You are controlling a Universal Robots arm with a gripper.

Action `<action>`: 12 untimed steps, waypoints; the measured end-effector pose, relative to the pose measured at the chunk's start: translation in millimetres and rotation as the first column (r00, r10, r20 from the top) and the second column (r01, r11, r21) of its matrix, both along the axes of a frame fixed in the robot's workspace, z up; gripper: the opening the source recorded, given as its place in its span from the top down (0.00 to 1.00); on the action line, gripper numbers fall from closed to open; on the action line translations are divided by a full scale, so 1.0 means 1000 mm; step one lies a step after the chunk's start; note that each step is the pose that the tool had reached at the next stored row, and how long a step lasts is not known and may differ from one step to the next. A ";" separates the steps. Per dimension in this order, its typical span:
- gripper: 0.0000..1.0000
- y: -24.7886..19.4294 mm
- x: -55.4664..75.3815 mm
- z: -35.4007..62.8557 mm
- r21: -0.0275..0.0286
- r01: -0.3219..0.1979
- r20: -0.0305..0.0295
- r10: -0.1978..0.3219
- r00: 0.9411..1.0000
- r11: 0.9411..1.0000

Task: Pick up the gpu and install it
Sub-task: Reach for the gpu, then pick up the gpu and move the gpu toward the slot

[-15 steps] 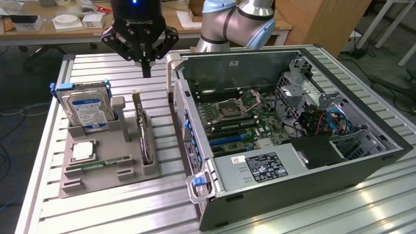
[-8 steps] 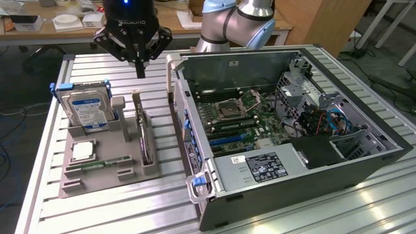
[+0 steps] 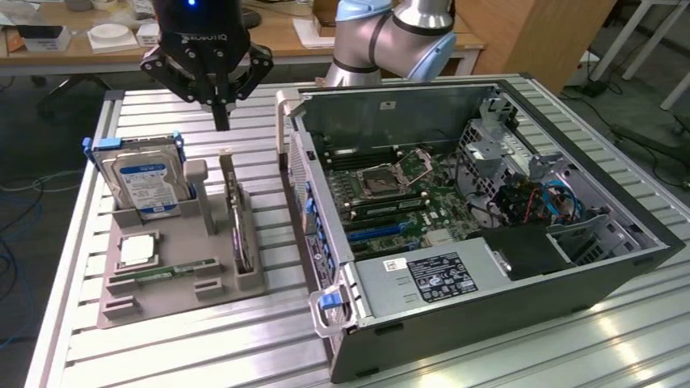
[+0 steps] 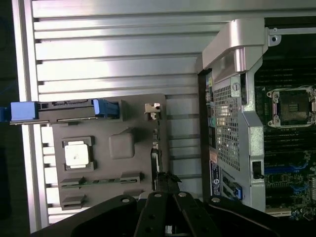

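Observation:
The gpu (image 3: 241,226) stands on edge in a slot of the grey holder tray (image 3: 205,242), its silvery bracket (image 3: 229,166) at the far end. In the wrist view the gpu (image 4: 155,160) appears edge-on as a thin dark strip. My gripper (image 3: 221,117) hangs above the tray's far end, over the bracket and apart from it. Its fingers meet in a single point, shut on nothing. The wrist view has the gripper (image 4: 165,181) tip over the card's edge.
A hard drive (image 3: 145,182) in a blue caddy, a CPU (image 3: 137,250) and a green memory stick (image 3: 161,271) share the tray. The open computer case (image 3: 603,267) with its motherboard (image 3: 393,198) lies on the exterior view's right, on the slatted metal table (image 3: 161,356).

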State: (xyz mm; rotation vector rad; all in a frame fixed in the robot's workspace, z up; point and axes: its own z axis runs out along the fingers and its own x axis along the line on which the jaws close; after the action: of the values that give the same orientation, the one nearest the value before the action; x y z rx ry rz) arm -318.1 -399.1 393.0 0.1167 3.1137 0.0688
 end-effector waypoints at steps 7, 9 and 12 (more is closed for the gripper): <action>0.90 0.0000 -0.005 0.0000 0.000 0.000 0.000 0.000 1.000 1.000; 0.90 0.0000 -0.005 0.0000 0.000 0.000 0.000 0.000 1.000 1.000; 0.90 0.0000 -0.005 0.0000 0.000 0.000 0.000 0.000 1.000 1.000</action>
State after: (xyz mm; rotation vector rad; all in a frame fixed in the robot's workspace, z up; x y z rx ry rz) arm -323.1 -399.1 393.0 0.1166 3.1137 0.0688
